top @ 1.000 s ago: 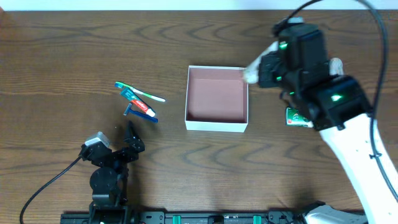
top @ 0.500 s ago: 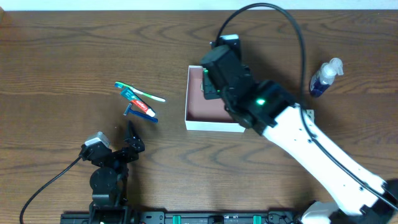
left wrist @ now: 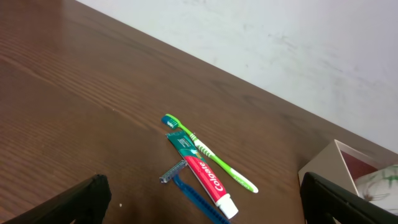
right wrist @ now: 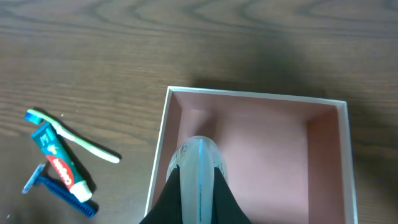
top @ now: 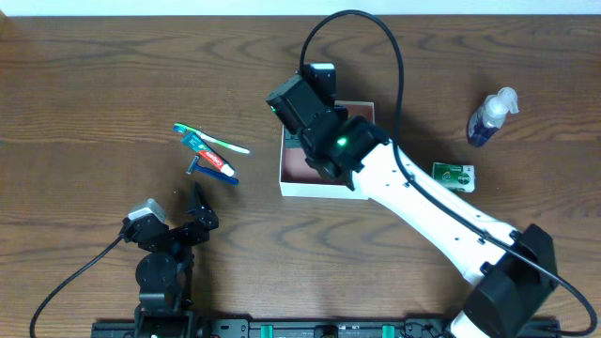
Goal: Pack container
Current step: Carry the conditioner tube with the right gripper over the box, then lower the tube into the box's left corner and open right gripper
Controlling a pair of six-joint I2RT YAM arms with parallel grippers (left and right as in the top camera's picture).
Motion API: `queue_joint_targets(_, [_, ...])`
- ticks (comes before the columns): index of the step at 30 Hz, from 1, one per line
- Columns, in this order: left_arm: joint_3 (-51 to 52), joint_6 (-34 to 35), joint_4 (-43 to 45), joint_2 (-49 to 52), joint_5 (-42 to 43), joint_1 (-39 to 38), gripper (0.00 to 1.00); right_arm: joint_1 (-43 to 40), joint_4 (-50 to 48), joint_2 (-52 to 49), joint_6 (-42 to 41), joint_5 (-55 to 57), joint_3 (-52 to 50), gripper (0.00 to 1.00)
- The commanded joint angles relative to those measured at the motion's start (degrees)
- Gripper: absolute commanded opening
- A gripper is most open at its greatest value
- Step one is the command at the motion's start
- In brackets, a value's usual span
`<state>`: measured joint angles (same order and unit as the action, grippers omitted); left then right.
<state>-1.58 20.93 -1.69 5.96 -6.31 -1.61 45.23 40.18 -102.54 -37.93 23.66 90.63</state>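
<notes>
The container (top: pixel 302 190) sits in the middle of the bench, and my right jaws hang directly over it, pinching what I take to be a pale bottle (right wrist: pixel 199 158). The bottle's long axis runs out along the jaws, and its tip is above the box floor, close to the wall that faces the bench's left edge. The drop is therefore straight down, though I judge a small nudge toward the box's middle would keep it off that wall. My left jaws are spread wide and empty near the front edge. The toothbrush (left wrist: pixel 210 153), toothpaste (left wrist: pixel 202 174) and razor (left wrist: pixel 189 193) lie just beyond them, nearer that arm than my right.
</notes>
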Motion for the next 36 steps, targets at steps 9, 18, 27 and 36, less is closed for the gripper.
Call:
queue_joint_targets(9, [1.4,-0.6,-1.9,0.0,-0.3,0.2,0.98,0.2,-4.9,-1.6,-1.4,6.4,1.3,0.01])
queue_joint_targets(18, [1.4,-0.6,-1.9,0.0,-0.3,0.2,0.98,-0.4,-6.2,-3.1,-1.4,6.3,1.3,0.01])
queue_joint_targets(27, [1.4,-0.6,-1.9,0.0,-0.3,0.2,0.98,-0.4,-8.3,-4.4,-1.4,6.4,1.3,0.01])
queue_joint_targets(36, [1.4,-0.6,-1.9,0.0,-0.3,0.2,0.98,-0.4,-9.1,-6.6,-1.4,6.3,1.3,0.01])
